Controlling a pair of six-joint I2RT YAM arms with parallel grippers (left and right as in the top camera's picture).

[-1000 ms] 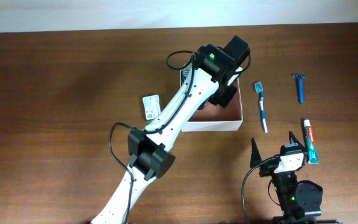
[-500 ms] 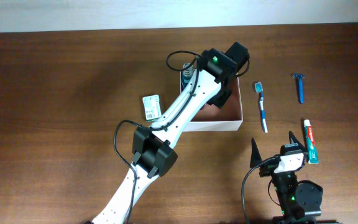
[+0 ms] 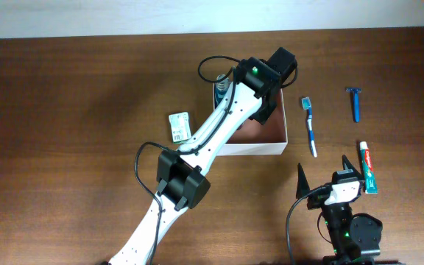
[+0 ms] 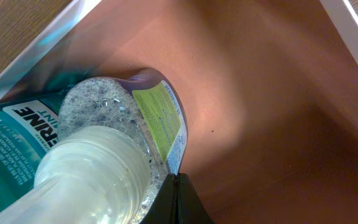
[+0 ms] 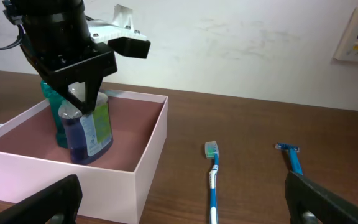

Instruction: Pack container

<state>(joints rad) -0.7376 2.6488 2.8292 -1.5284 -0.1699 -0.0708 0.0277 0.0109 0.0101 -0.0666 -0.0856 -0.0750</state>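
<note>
The square white-walled container with a pinkish-brown inside (image 3: 260, 149) sits near the far edge of the brown wooden counter (image 3: 65, 110), right of the middle. The left end effector (image 5: 84, 109) is directly above it. Its dark fingers (image 4: 176, 199) are shut together beside the clear cap of a blue-filled bottle (image 5: 91, 134) standing inside, beside a teal bottle (image 5: 53, 118). From overhead the arm hides the fingers, but they do not grip the cap. The right end effector (image 3: 322, 162) is spread wide and empty near the counter's near edge.

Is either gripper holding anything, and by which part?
The left gripper is shut on nothing, beside the blue bottle, inside the container; the right gripper is open.
</note>
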